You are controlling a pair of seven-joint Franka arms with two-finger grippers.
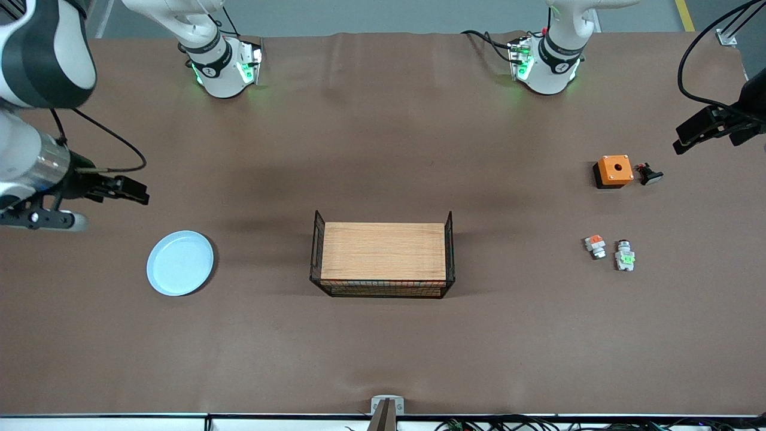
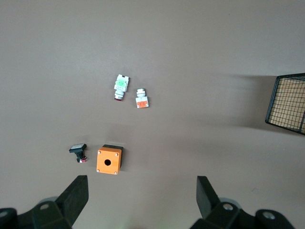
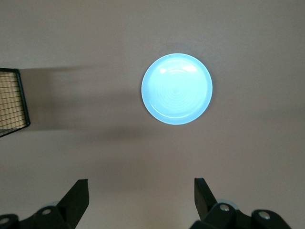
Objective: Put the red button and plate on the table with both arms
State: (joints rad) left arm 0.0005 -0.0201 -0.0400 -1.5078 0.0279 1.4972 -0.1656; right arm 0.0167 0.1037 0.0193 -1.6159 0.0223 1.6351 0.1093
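The pale blue plate (image 1: 180,263) (image 3: 177,88) lies flat on the brown table (image 1: 383,149) toward the right arm's end. My right gripper (image 1: 134,190) (image 3: 141,186) hangs open over bare table beside the plate, holding nothing. The red button (image 1: 625,255) (image 2: 121,86), a small white module with a green tab, lies on the table toward the left arm's end. My left gripper (image 1: 688,134) (image 2: 142,183) hangs open and empty over bare table close to the orange box.
A similar module with an orange tab (image 1: 595,245) (image 2: 141,98) lies beside the red button. An orange box with a round hole (image 1: 614,170) (image 2: 109,160) and a small black part (image 1: 649,174) sit farther from the front camera. A wooden board with black mesh ends (image 1: 383,258) stands mid-table.
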